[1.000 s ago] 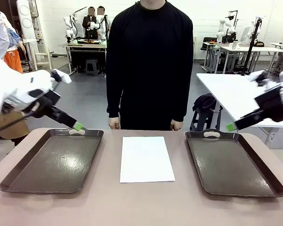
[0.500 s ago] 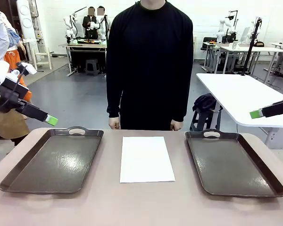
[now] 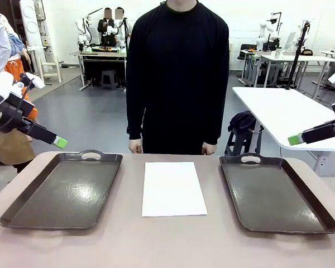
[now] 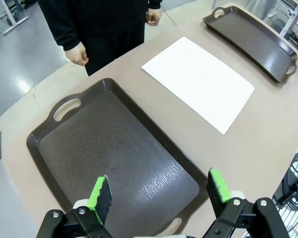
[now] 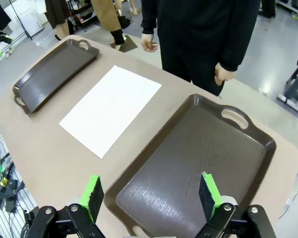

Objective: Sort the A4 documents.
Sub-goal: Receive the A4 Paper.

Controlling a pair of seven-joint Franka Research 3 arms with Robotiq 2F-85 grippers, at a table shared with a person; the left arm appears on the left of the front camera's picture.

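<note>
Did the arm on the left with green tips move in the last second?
Yes. The left gripper has pulled back to the picture's left and slightly up, away from the left tray's handle, where its tip hovered a second ago.

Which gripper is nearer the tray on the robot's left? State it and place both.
Left. The left gripper hangs open above the left tray. The right gripper is across the table, past the paper, above the right tray.
</note>
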